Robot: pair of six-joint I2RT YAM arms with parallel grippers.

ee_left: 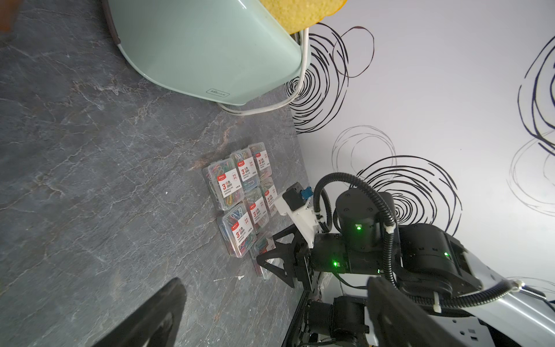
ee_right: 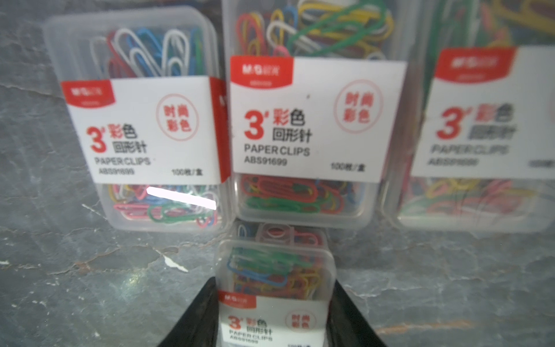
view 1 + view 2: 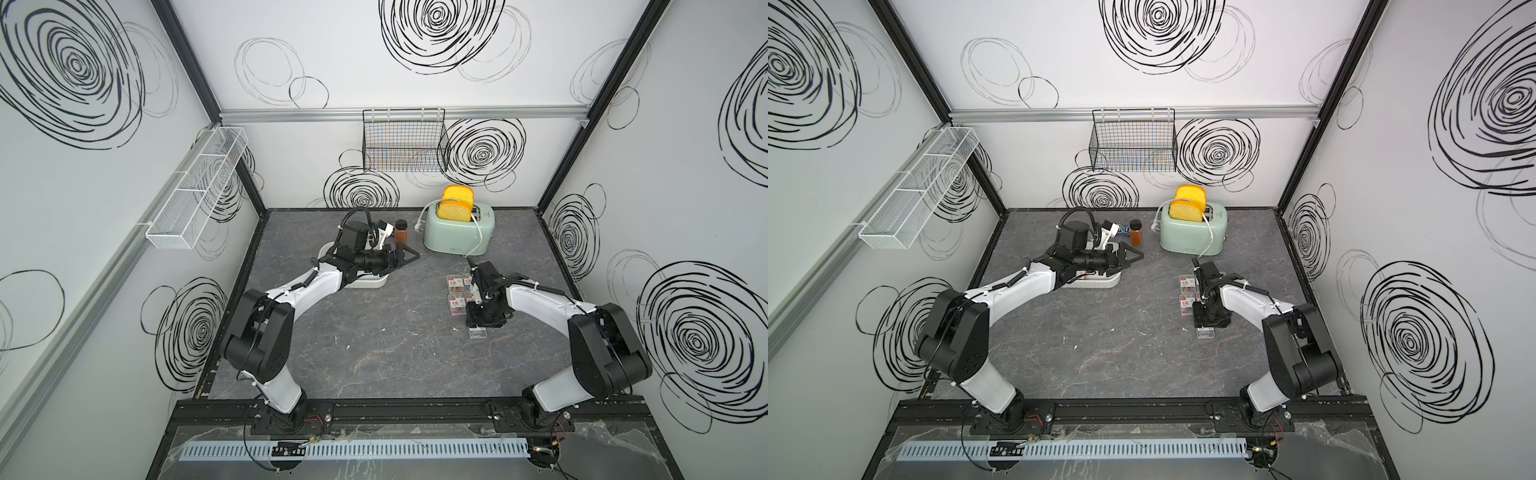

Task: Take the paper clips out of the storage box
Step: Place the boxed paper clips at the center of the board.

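Clear case [image 2: 276,267] pinched in right hand [image 2: 273,285] | top views partly show it | left hand [image 3: 409,257] spread

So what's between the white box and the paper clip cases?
Just bare table between the white box and the paper clip cases, shown in both top views.

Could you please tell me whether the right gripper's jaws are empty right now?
No, the right gripper is closed on a paper clip case, touching it on both sides.
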